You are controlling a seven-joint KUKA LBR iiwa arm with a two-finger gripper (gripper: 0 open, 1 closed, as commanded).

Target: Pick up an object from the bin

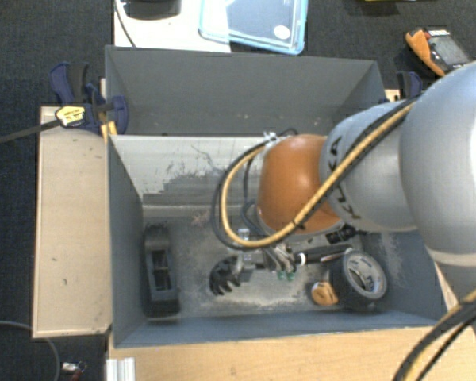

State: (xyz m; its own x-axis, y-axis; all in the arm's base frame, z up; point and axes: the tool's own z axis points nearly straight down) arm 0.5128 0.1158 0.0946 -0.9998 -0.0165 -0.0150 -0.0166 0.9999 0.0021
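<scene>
Camera view: my gripper [252,265] hangs low in the bin [238,94], left of the grey tape roll [363,276], with a black toothed round piece [222,278] just beside it. Spread or pinching, I cannot tell. An orange lump [324,294] sits at the roll's left edge. Farther left is bare floor, then a black block [159,272] along the wall.

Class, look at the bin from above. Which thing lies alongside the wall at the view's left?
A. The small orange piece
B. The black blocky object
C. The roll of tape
B: the black blocky object lies along the left wall of the bin, while the tape roll and the small orange piece sit near the right end.
</scene>
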